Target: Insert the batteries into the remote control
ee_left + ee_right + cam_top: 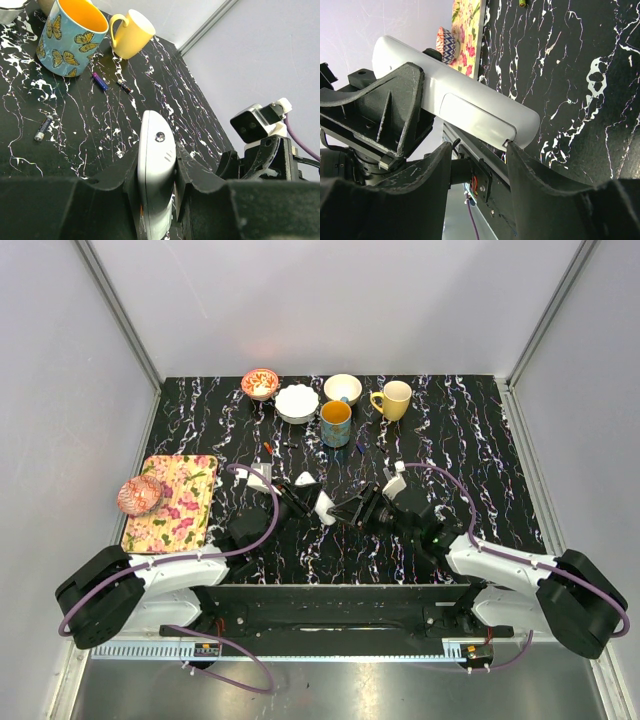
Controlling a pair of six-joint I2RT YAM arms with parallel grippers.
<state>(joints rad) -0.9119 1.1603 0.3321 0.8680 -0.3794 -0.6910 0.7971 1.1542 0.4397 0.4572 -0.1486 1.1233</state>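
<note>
Marbled black tabletop (pixel 480 440) is lying below both arms, with loose batteries (pixel 43 128) scattered beyond the left gripper (pixel 157 175). It is clamping the remote control (pixel 156 142) midway, off the table. Light, rigid, slick plastic, I'd guess, best pinched across its narrow sides. The right gripper (pixel 479 152) is hovering level, fingers spread at the remote's free end.

Two mugs: butterfly mug (pixel 336 423), yellow mug (pixel 393 399). One floral tray (pixel 190 500). Four bowls (pixel 297 403): three at the back, one on the tray. Four loose batteries (pixel 42 128). One remote control (pixel 156 165).
</note>
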